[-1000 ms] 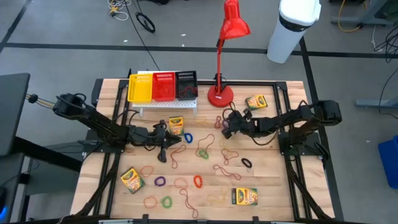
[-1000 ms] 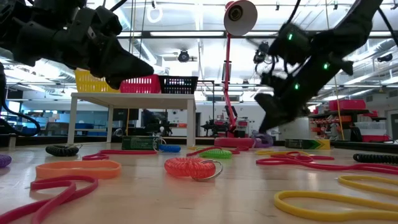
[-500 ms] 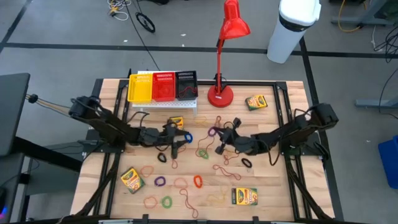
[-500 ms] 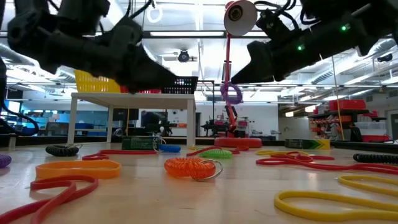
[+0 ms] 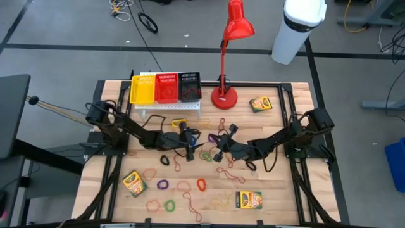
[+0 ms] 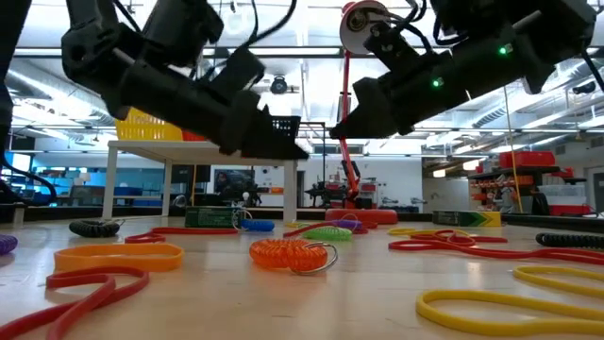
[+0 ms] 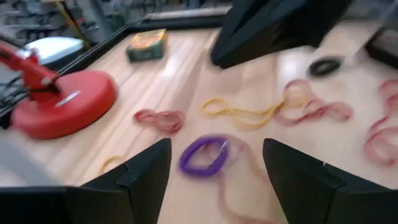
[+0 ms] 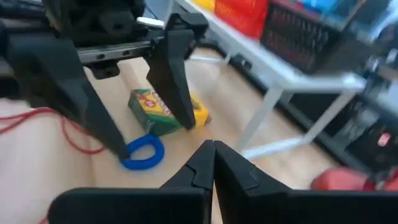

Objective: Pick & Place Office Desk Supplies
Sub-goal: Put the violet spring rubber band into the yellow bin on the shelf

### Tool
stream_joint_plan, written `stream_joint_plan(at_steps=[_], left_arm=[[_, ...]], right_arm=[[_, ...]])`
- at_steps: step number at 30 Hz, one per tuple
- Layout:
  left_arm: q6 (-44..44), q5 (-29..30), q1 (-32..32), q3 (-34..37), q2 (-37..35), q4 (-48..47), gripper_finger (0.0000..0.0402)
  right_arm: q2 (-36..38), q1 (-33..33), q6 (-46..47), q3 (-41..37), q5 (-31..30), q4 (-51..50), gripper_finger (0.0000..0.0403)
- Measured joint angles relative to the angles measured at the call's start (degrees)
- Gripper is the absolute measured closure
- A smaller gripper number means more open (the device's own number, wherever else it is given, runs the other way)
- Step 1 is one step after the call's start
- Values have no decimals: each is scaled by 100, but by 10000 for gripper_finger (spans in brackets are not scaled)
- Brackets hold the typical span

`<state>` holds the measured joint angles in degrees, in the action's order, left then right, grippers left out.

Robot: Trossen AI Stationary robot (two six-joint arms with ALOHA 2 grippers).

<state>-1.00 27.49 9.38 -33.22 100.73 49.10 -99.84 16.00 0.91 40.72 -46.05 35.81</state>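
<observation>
From above, the far-left of the wooden counter (image 5: 272,190) carries the white rack (image 5: 169,105) w/ yellow, red and black baskets. In front of it the left arm reaches toward the centre; its left pincer (image 5: 192,147) hangs over the bands just past a crayon box (image 5: 179,124) and a blue band (image 5: 189,139). The left wrist view adds what the overhead cannot: the two fingers (image 7: 144,175) stand well apart w/ nothing between them, and beyond the gap a purple band (image 7: 203,157) lies on the wood, near the lamp's red base (image 7: 59,102).

Nearer the front edge – a second crayon box (image 5: 133,182), then purple (image 5: 162,185), green (image 5: 169,205) and red (image 5: 202,185) loops, and a third box (image 5: 249,200) toward the right.

Centre-right, the right pincer (image 5: 219,143) faces the left one, close but apart. Its own wrist view shows the fingers (image 8: 208,163) pressed together, holding nothing, pointed at the blue band (image 8: 143,152) and the box (image 8: 165,111) beside the rack's leg – also the left fingers seen from the front. The low view shows both pincers well above the counter, an orange coil (image 6: 283,253) in the foreground.

Far right rear: the red lamp (image 5: 226,63) and a fourth box (image 5: 260,104).
</observation>
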Motion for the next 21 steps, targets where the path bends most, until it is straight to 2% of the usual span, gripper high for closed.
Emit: stream_joint_plan(at_steps=[3,6,9,13,17,21], left_arm=[[-252,-272,-10,24,-24,8,146],[-400,-823,1,103,-109,48,156],[-445,-1276,1,312,-182,209,167],[-438,-1366,-39,696,-189,882,180],[-283,-1469,-151,1005,-262,1284,190],[-127,-1592,-260,1112,-299,1357,195]], right_arm=[[189,-175,991,184,520,-1289,352],[217,-502,1867,386,1247,-2389,310],[89,-805,2516,439,1931,-2604,266],[-76,-1073,2975,420,2117,-2766,220],[-161,-1267,3189,420,2111,-2928,206],[-386,-1387,3228,421,2328,-2854,225]])
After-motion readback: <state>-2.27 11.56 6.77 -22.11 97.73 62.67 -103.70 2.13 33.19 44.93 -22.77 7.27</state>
